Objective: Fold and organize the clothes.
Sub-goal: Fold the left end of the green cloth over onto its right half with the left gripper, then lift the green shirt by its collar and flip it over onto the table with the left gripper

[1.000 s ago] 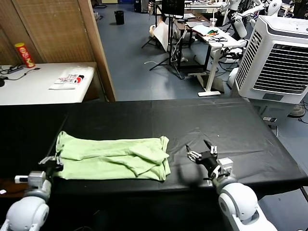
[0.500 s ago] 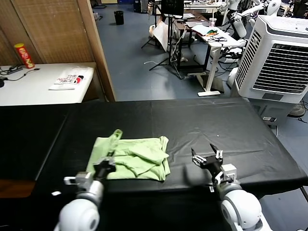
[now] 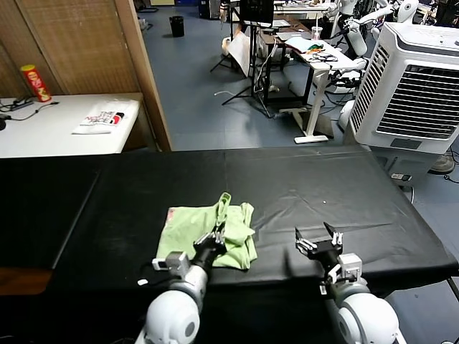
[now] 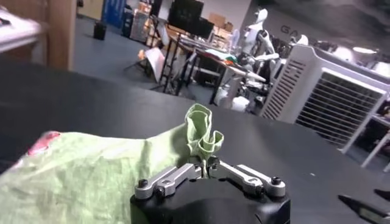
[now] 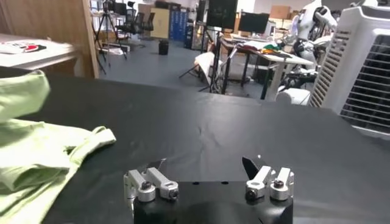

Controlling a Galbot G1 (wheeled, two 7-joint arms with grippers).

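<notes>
The pale green shirt (image 3: pixel 188 233) lies bunched in a folded heap on the black table (image 3: pixel 308 179), near its front middle. My left gripper (image 3: pixel 217 233) is over the heap's right part, shut on a pinch of the fabric, and a narrow strip of it stands up above the jaws. In the left wrist view the shirt (image 4: pixel 79 170) spreads to one side of the left gripper (image 4: pixel 204 163), with a red-speckled patch (image 4: pixel 42 141) showing. My right gripper (image 3: pixel 319 241) hovers open and empty to the right of the shirt. In the right wrist view the right gripper (image 5: pixel 204 167) is apart from the shirt (image 5: pixel 30 152).
A white side table (image 3: pixel 43 132) at the far left carries a red can (image 3: pixel 36 81) and a white printed packet (image 3: pixel 100 118). A wooden partition (image 3: pixel 107 50) stands behind it. A large white air cooler (image 3: pixel 416 79) stands past the black table's right end.
My left gripper has carried the shirt's left edge far to the right, doubling the shirt over into a shorter heap. My right gripper has drifted slightly right and toward the front edge.
</notes>
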